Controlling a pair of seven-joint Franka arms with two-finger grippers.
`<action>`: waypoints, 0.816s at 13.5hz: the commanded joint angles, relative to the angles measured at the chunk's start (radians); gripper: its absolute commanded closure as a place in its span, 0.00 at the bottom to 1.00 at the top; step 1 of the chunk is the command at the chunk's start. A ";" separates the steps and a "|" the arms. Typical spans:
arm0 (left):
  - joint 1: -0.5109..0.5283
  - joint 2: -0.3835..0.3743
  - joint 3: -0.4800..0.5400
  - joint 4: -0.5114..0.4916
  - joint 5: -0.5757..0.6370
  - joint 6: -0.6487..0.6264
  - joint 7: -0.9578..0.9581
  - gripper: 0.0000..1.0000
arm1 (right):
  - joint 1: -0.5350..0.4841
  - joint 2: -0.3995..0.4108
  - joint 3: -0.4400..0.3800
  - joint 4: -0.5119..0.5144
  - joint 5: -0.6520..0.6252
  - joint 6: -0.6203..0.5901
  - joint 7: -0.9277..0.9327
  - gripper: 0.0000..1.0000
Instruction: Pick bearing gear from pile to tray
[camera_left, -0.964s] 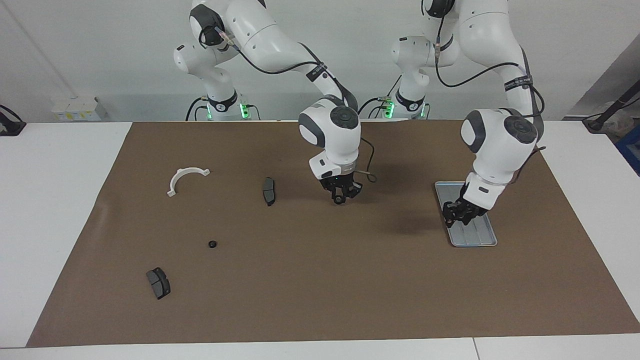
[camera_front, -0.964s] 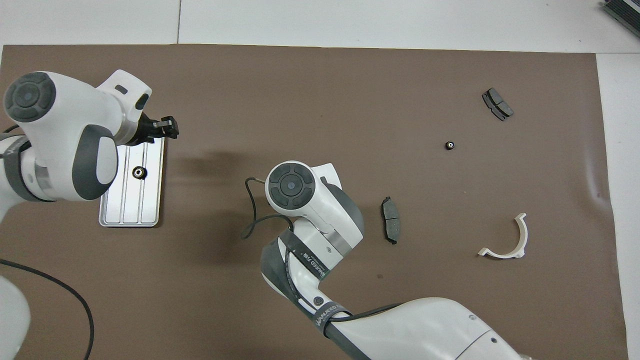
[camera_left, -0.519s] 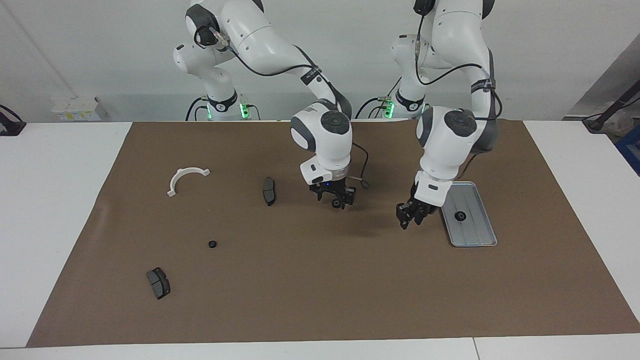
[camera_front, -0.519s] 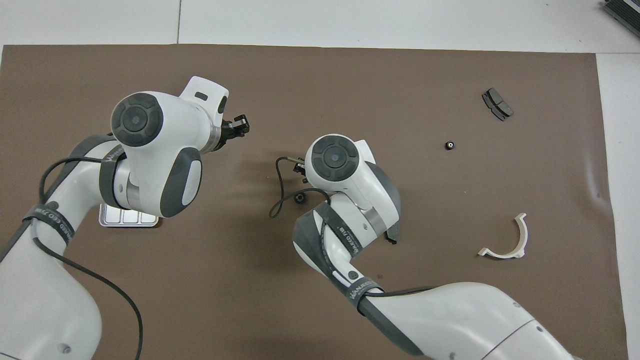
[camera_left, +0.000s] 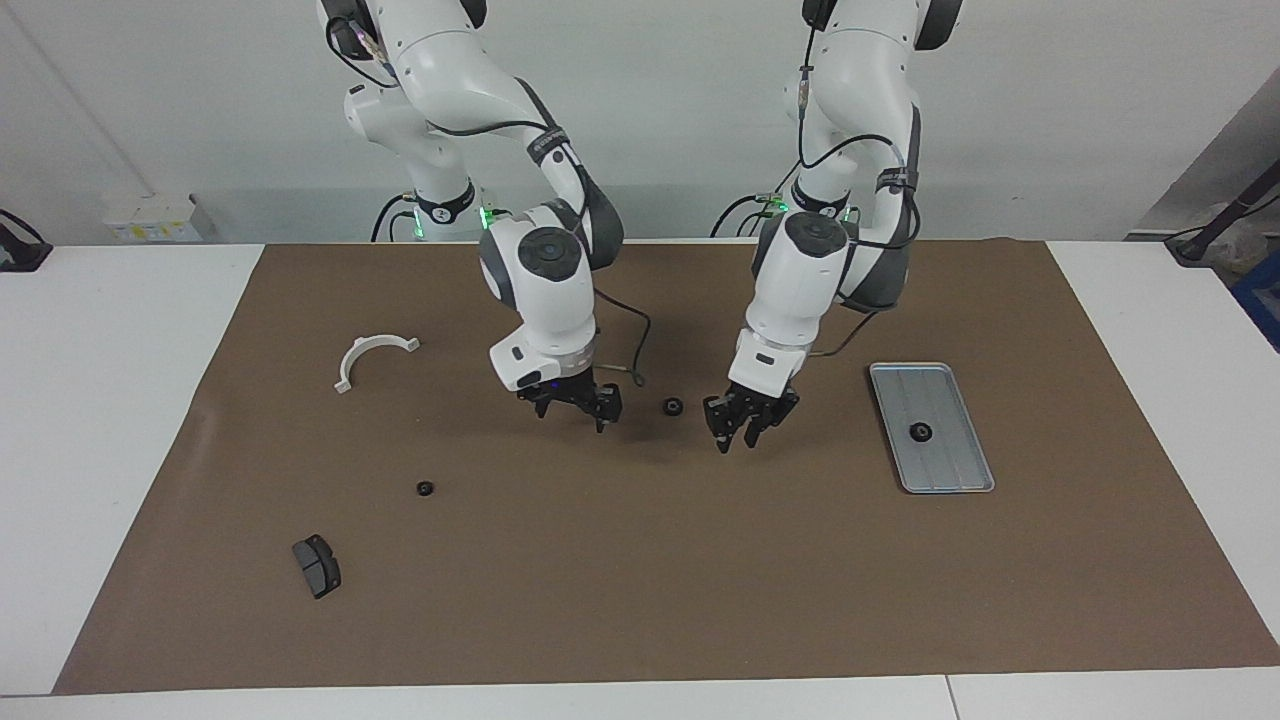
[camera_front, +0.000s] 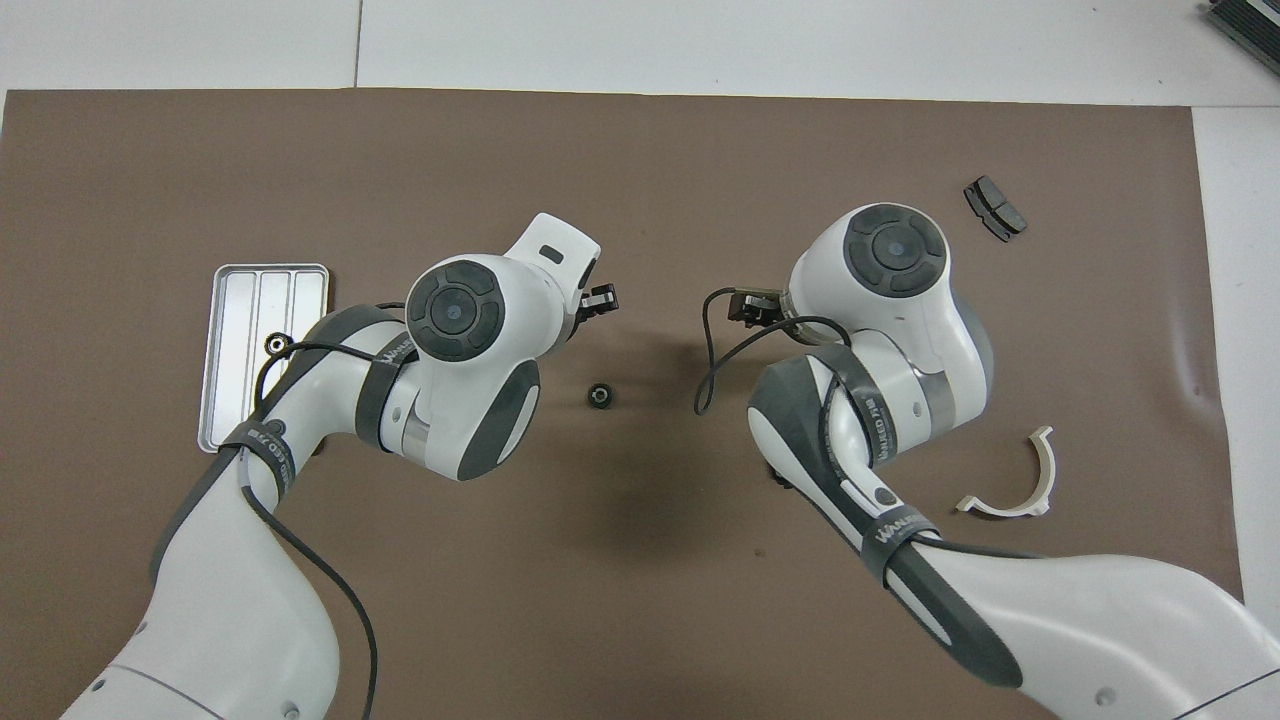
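One small black bearing gear lies on the brown mat between my two grippers. My right gripper hangs open and empty just above the mat, beside that gear toward the right arm's end. My left gripper hovers low beside the gear toward the tray, its fingertips a little apart and holding nothing. The silver tray holds one gear. Another gear lies toward the right arm's end; the overhead view hides it under the right arm.
A white curved bracket and a dark brake pad lie toward the right arm's end of the mat. The right arm's loose cable hangs near the middle gear.
The right gripper opened, left a gear on the mat's middle, and moved toward the right arm's end. The left gripper swung from over the tray to beside that gear, uncovering the gear in the tray.
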 joint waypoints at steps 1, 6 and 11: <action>-0.045 -0.009 0.021 -0.060 -0.006 0.023 0.039 0.56 | -0.105 -0.010 0.016 -0.017 0.016 0.004 -0.160 0.00; -0.092 -0.024 0.022 -0.115 -0.006 0.016 0.065 0.55 | -0.213 0.059 0.014 0.054 0.047 0.020 -0.269 0.02; -0.128 -0.042 0.024 -0.158 -0.006 0.013 0.065 0.55 | -0.239 0.156 0.013 0.127 0.050 0.033 -0.268 0.15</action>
